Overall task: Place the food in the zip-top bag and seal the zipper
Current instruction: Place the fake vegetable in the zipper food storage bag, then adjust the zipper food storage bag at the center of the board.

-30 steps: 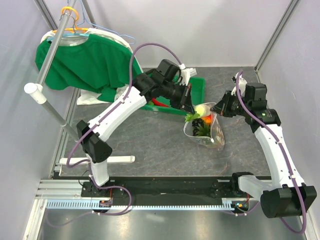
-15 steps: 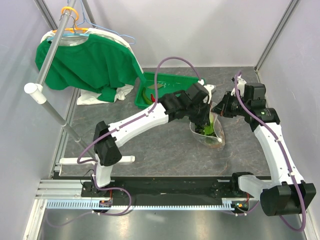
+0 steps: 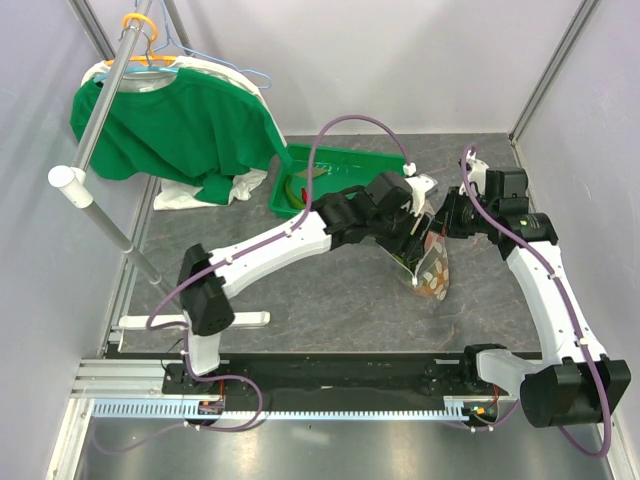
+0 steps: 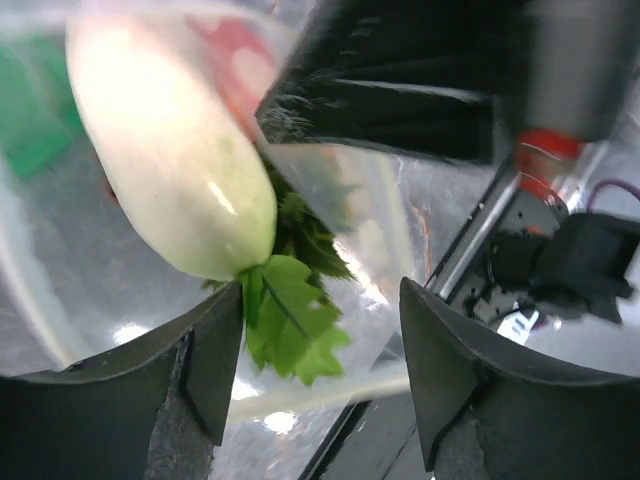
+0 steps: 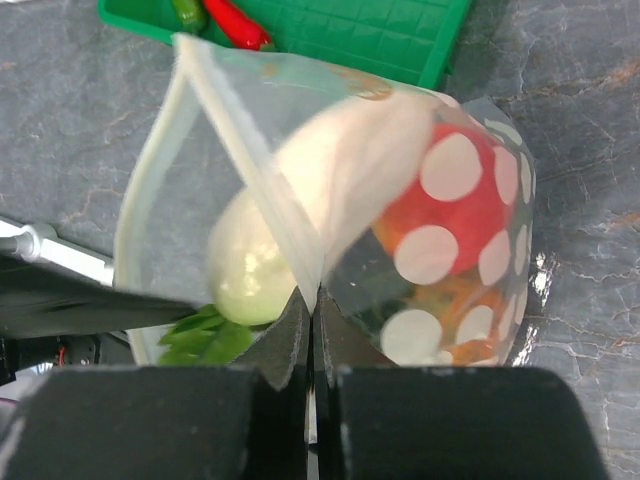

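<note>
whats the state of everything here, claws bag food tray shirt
left claw, open, at the bag mouth
right claw, shut on the bag's rim
bag, mouth open, unsealed, held up
white vegetable, in the bag mouth, not gripped
tomato, inside the bag
red chili, lying in the tray
tray, flat, holding the chili
shirt, hanging

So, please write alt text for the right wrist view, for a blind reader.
The right claw is shut on the rim of a clear dotted zip-top bag, holding its mouth open. A white vegetable with green leaves sits in the mouth, with a red tomato deeper inside. Behind, a green tray holds a red chili.
</note>
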Robot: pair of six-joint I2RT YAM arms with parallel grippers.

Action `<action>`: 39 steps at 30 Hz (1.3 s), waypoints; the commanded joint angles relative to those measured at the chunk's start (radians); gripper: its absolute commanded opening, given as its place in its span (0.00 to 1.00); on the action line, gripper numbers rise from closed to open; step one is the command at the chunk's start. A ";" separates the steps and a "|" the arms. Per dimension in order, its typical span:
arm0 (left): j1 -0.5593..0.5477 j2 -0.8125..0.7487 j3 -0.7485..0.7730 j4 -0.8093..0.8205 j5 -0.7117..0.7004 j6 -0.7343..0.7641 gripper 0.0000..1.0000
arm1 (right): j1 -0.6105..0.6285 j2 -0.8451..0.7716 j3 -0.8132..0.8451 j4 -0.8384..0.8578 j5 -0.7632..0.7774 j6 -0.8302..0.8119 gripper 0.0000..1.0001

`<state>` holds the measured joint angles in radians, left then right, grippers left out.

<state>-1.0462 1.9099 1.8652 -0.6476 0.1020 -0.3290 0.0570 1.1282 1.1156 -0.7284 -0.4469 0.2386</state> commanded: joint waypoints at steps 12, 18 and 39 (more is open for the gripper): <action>0.233 -0.213 -0.126 -0.035 0.088 0.085 0.59 | 0.003 -0.004 0.046 -0.026 0.019 -0.035 0.00; 0.232 -0.137 -0.120 -0.037 0.140 0.047 0.57 | 0.003 -0.007 0.053 -0.031 0.017 -0.041 0.00; 0.189 -0.141 -0.009 -0.093 0.449 -0.071 0.02 | 0.006 -0.044 0.092 -0.079 -0.056 -0.093 0.00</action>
<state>-0.8490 1.7836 1.8393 -0.7525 0.4656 -0.3290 0.0574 1.0447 1.2072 -0.8268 -0.4835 0.1741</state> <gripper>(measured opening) 0.029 0.011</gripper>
